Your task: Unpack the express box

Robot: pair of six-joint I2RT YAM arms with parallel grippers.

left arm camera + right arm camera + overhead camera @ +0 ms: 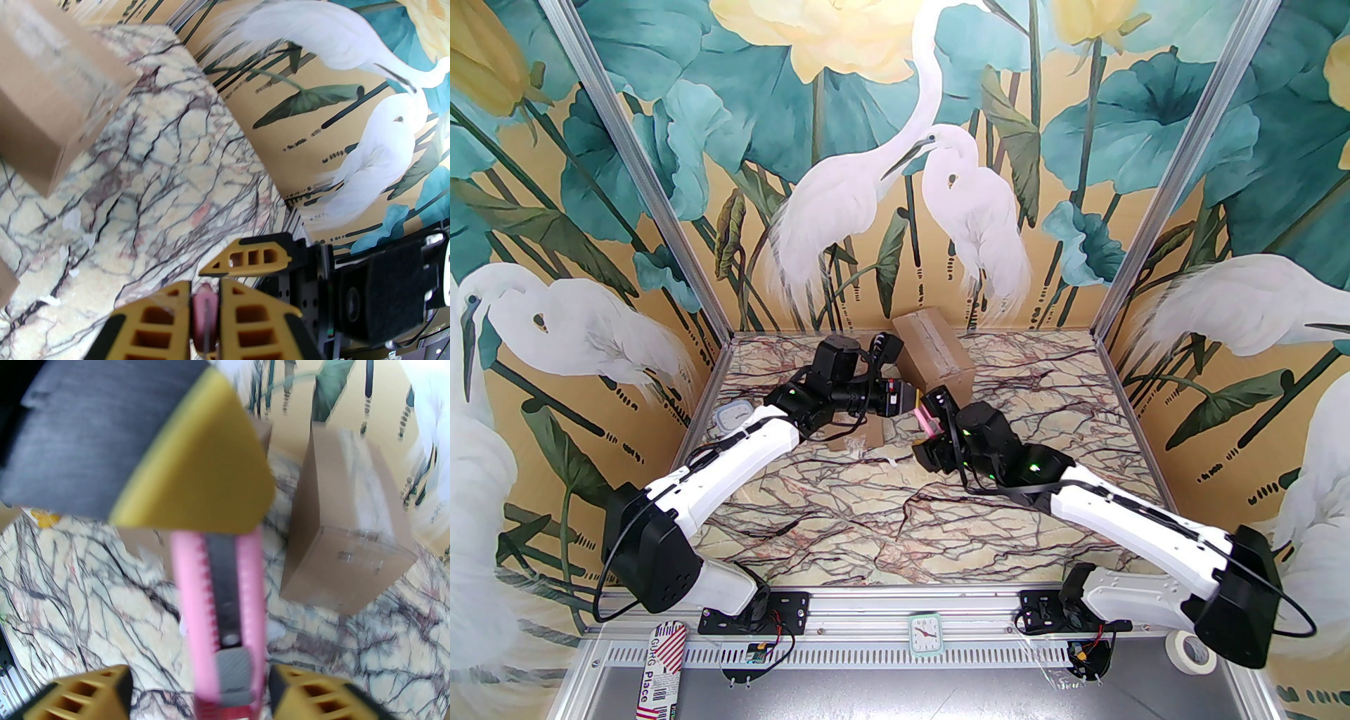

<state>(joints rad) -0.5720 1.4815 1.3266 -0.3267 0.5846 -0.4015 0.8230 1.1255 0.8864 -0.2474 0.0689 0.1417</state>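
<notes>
**A:** Both arms meet just in front of the express box (935,349), off its near corner. The left gripper (205,286) is pinched tight on the pink utility knife (218,606), with a yellow finger pressed flat against each side of the handle.

**B:** And the right gripper (198,671) is spread wide! Its fingers (105,690) stand either side of the knife's grey slider end. There's bare marble between the handle and one finger, and the other finger sits just beside the pink edge.

**A:** So the knife hangs above the table between the two grippers, held only from the left. Whether the blade is out, I cannot tell.

**B:** The box itself rests on the marble-patterned tabletop (900,506), turned at an angle. Its flaps are shut, and clear tape runs along the top seam and down the end face. Both grippers are near it but apart from it.

**A:** To the box's left, under the left arm, lies a second cardboard box (872,432). Small white scraps (72,219) dot the marble in front of the box.
</notes>
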